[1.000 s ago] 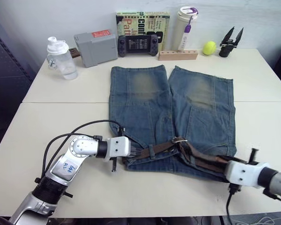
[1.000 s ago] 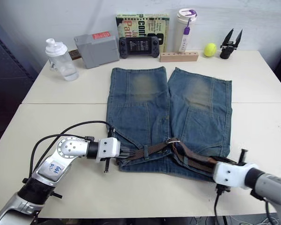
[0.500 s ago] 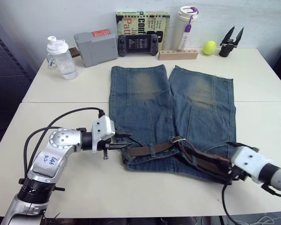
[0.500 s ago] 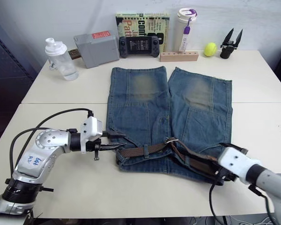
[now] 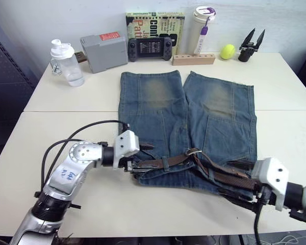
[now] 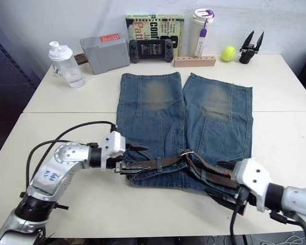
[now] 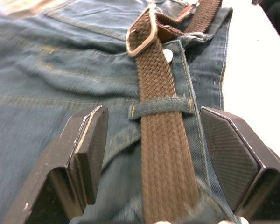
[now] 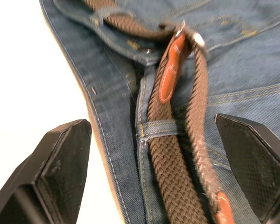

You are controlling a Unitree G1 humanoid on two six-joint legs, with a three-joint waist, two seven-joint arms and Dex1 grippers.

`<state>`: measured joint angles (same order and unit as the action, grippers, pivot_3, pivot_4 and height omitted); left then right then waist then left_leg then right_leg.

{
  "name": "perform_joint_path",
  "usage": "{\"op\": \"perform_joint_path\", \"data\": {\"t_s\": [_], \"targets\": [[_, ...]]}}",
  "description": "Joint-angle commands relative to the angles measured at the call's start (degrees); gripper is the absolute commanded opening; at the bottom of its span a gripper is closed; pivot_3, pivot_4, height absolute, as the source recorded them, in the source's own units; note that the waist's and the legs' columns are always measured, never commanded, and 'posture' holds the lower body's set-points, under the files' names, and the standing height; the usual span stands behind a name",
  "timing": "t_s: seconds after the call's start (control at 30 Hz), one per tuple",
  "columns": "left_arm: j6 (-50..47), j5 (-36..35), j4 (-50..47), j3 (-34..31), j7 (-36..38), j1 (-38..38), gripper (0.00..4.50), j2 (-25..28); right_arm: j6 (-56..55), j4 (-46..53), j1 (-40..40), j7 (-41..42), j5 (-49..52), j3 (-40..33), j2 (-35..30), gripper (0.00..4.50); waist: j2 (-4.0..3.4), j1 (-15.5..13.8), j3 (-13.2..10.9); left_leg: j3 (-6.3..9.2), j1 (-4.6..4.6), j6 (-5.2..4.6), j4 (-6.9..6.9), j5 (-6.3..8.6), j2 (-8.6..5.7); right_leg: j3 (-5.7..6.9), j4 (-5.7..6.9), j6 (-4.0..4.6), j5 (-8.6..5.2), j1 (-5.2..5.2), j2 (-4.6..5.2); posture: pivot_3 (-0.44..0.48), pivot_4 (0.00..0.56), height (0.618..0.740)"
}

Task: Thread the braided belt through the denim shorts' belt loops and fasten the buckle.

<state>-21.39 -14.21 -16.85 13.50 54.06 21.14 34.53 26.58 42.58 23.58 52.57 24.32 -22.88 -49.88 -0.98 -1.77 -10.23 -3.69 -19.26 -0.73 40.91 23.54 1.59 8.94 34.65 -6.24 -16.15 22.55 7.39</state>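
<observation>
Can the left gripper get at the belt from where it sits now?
Probably yes. The left gripper is open, its fingers straddling the braided belt just short of a belt loop, with nothing between them.

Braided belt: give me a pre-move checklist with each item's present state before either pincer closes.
1. Left pincer open, fingers either side of the braided belt: ok.
2. Right pincer open, straddling the belt: ok.
3. Belt passes under the belt loop ahead of the left pincer: ok.
4. Belt passes under the loop ahead of the right pincer: ok.
5. Strap runs through the buckle: ok; prong seated: cannot tell.
6. Denim shorts lying flat on the table: ok, though the waistband is bunched near the buckle.
</observation>
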Motion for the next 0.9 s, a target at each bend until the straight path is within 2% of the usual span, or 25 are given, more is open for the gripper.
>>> {"op": "perform_joint_path", "data": {"t_s": [0.03,0.33,0.5,0.8,0.9], "targets": [[2.4,3.9,0.2,2.1,-1.8,0.5,3.46,-0.7,-2.3,1.4,1.3,-2.2,-3.9,2.4,0.9,4.50,0.00,0.0,0.0,-0.01,0.00,0.00,0.00,0.00,0.01,0.01,0.00,0.00,0.00,0.00,-0.01,0.000,0.150,0.731],[2.8,15.7,-3.9,5.3,-8.9,-2.7,3.46,0.5,-13.2,2.2,7.8,-7.0,-15.0,5.6,5.9,4.50,0.00,0.1,0.0,-0.03,0.02,0.00,0.02,0.00,0.02,-0.02,0.01,-0.01,0.00,0.00,0.00,0.000,0.150,0.731],[1.2,18.3,-6.0,5.4,-11.3,-4.8,3.46,0.2,-13.8,1.2,8.5,-9.4,-17.0,8.6,8.9,4.50,0.00,0.1,0.0,0.00,0.02,0.01,0.00,0.00,0.07,-0.01,0.00,0.01,-0.01,0.00,-0.04,0.000,0.150,0.731],[2.0,17.0,-6.4,0.7,-13.2,-9.2,3.46,1.0,-13.8,-0.8,8.6,-11.0,-18.7,10.9,10.3,4.50,-0.01,0.3,0.0,0.00,0.05,0.01,0.00,0.00,0.10,-0.04,0.02,0.03,-0.02,0.00,-0.03,0.000,0.150,0.731],[1.4,14.8,-7.6,-0.9,-12.5,-10.1,3.46,0.7,-9.6,-1.5,8.1,-12.4,-17.8,11.8,11.4,4.50,-0.01,0.3,0.0,0.00,0.05,0.01,0.00,0.00,0.12,-0.03,0.03,0.04,-0.02,0.02,-0.02,0.000,0.150,0.731]]}}
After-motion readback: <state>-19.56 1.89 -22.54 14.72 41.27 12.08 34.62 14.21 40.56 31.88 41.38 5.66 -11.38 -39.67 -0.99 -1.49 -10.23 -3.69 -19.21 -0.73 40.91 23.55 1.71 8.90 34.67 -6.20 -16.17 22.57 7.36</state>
